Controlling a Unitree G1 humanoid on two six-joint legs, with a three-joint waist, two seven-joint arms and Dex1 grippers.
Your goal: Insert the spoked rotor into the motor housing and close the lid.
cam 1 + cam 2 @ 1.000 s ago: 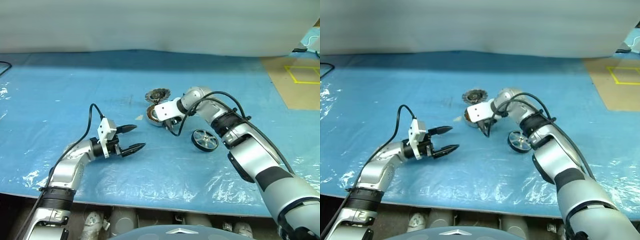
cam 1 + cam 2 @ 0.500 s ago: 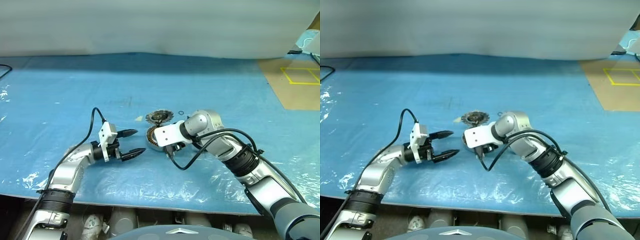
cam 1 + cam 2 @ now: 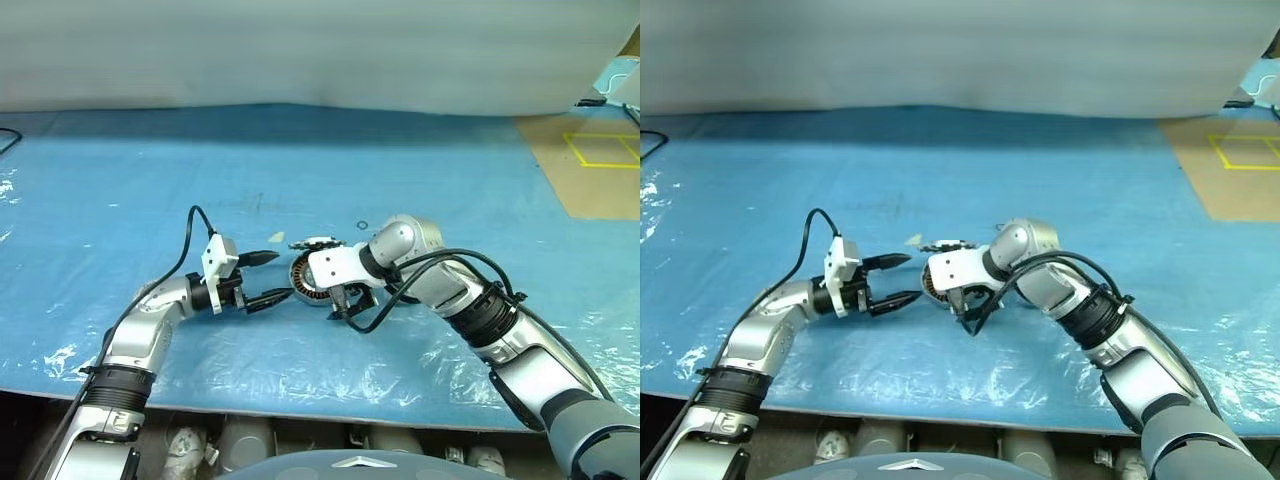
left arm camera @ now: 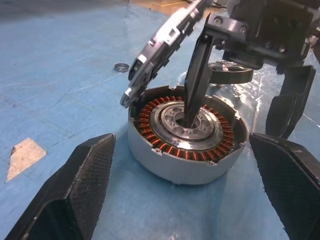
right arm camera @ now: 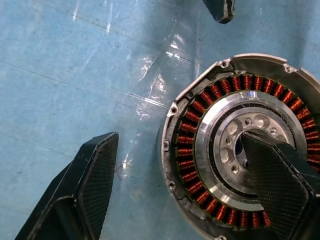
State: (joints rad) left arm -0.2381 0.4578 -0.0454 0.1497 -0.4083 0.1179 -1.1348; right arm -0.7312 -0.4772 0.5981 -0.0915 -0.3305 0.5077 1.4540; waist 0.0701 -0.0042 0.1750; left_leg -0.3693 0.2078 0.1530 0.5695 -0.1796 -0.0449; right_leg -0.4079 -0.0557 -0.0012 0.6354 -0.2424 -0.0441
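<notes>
Nearest, the left gripper [image 3: 283,275] hung level beside the short grey metal motor housing [image 4: 185,150] with its ring of copper windings, black fingers spread wide and holding nothing. The right gripper [image 5: 176,150] also stood open, straddling the housing wall: one finger dipped into the silver hub, the other was outside and clear of the wall.

To my eye that inner finger was the danger. A sideways pull could drag or tip the housing, or scrape the windings.

The thin grey metal lid [image 4: 165,45] leaned tilted on the housing's far rim. A nudge from either arm could drop it flat over the opening before the rotor was in.

The black-rimmed spoked rotor [image 4: 230,72] lay to the right of the housing, past the right gripper, so that arm blocked the way to it.

Farther off on the blue plastic sheet [image 3: 150,170] lay a small metal ring [image 3: 361,226], out of the way.
</notes>
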